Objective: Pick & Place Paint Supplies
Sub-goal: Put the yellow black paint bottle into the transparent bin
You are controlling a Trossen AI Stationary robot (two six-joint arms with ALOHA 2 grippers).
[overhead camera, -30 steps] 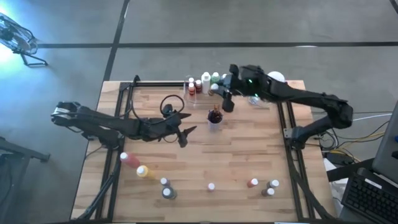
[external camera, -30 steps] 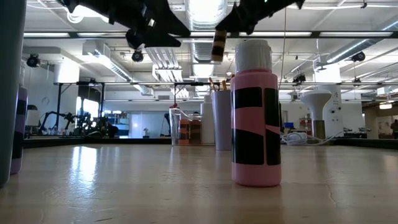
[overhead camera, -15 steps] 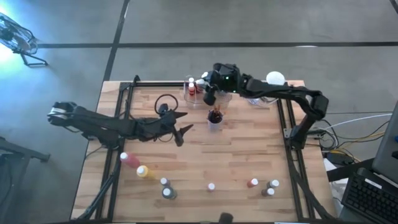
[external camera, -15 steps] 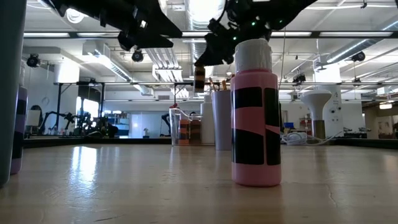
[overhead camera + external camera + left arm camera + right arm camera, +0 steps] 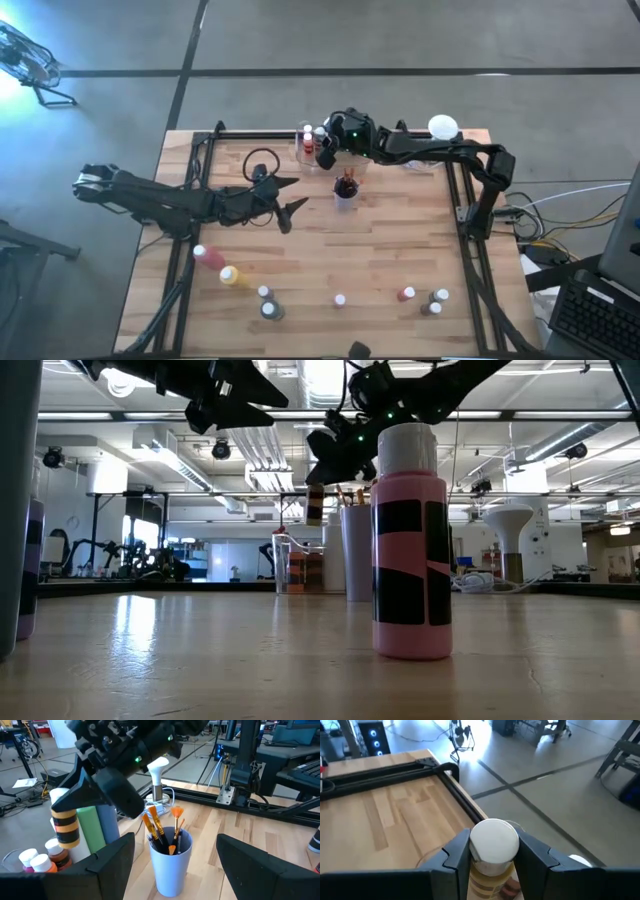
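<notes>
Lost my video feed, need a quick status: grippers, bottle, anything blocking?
Right gripper shut on white-capped orange bottle, held above the bottle container. Left gripper open, empty, mid-table. Brush cup close by, no contact.

pink bottle (image 5: 410,540) only partly hides cup (image 5: 357,553); near-edge bottles perhaps unreadable.

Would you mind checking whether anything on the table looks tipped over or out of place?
Two bottles stand upright near the table's left edge: a pink one and a yellow one. The other loose bottles along the near edge, such as the red one, appear to stand upright.
</notes>
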